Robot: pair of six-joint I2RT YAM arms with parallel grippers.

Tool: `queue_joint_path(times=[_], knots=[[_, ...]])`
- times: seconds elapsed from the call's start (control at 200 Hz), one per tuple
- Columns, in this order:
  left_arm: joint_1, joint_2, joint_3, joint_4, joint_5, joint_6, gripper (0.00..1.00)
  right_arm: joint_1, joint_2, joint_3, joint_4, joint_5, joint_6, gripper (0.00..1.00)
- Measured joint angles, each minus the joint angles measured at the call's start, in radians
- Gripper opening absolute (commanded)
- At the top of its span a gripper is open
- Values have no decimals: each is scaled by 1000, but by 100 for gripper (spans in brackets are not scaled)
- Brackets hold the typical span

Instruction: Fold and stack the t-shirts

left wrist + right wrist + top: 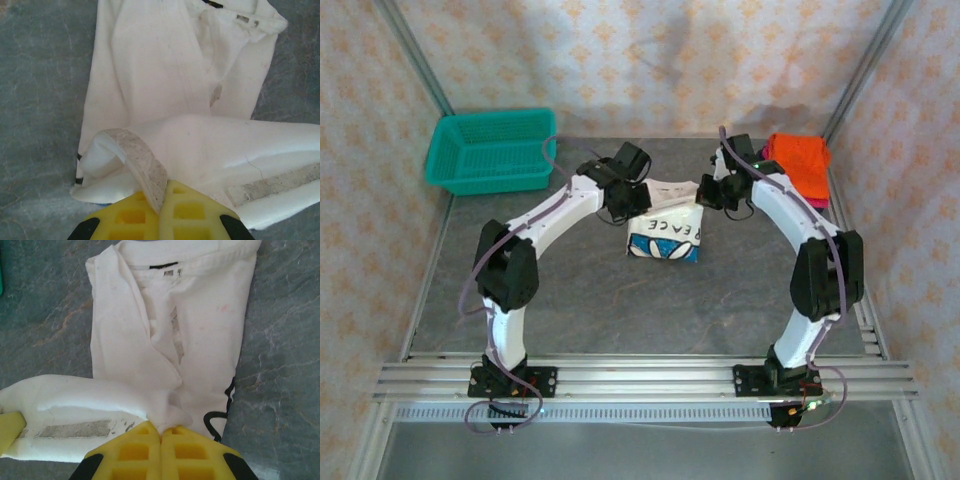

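Above the table [620, 320], both sets of jaws pinch the white t-shirt [665, 232]; teal basket [492, 150] back-left, orange shirt [798, 160] back-right.

The right gripper [161, 432] had its yellow fingers pressed together on a pinch of the white t-shirt [200, 340] — no gap between them. The shirt was held up above the grey veined table [285, 365], folded into a long narrow shape, collar and black neck label [164, 265] at the far end. From the pinch, a raised fold of cloth ran left, bearing a worn grey strip [75, 429]. The left gripper's yellow finger held that fold's left end — a black curved line [220, 415] marked the shirt's right edge.
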Motion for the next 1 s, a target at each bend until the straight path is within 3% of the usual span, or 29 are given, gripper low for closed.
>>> queue_joint_path(times=[0.22, 0.771, 0.901, 1.001], knots=[[40, 106, 108, -6, 23, 9, 0, -4, 77, 74, 42, 19, -9, 0], [84, 210, 278, -29, 51, 34, 0, -16, 116, 84, 260, 18, 0, 0], [90, 216, 281, -33, 58, 34, 0, -18, 129, 69, 307, -21, 11, 0], [90, 161, 183, -6, 60, 31, 0, -17, 49, -52, 362, -49, 11, 0]])
